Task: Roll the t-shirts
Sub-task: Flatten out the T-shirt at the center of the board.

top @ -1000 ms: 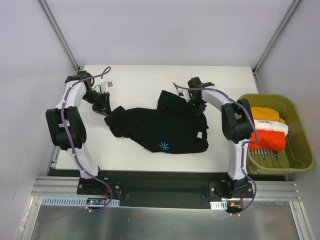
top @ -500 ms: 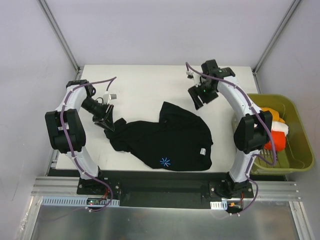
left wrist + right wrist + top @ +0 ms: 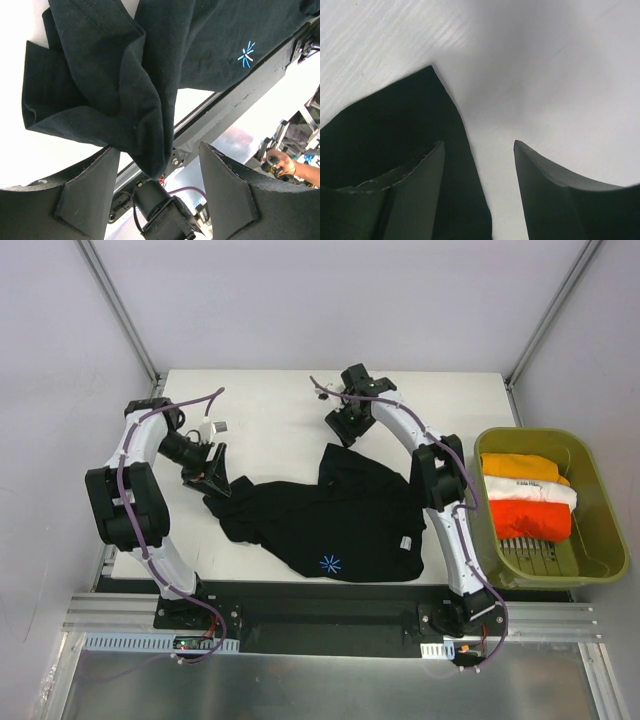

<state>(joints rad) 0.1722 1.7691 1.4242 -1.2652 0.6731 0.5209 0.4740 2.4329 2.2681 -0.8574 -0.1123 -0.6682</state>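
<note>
counting four shirts, you have one black shirt (image 3: pixel 330 515) on the table (image 3: pixel 270 410) and three bundles (image 3: pixel 530 492) in one bin (image 3: pixel 600 475); left gripper (image 3: pixel 159 146) and right gripper (image 3: pixel 478 143) both gape, clamping nothing.

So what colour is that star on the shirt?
The star is light blue, clearest in the left wrist view.

The white table (image 3: pixel 270 405) spreads under and beyond the right gripper (image 3: pixel 342 430). An olive-yellow plastic bin (image 3: pixel 608 520) stands well to that gripper's right, on the table's right end. A metal rail (image 3: pixel 560 618) runs well nearer than the left gripper (image 3: pixel 215 478).
</note>
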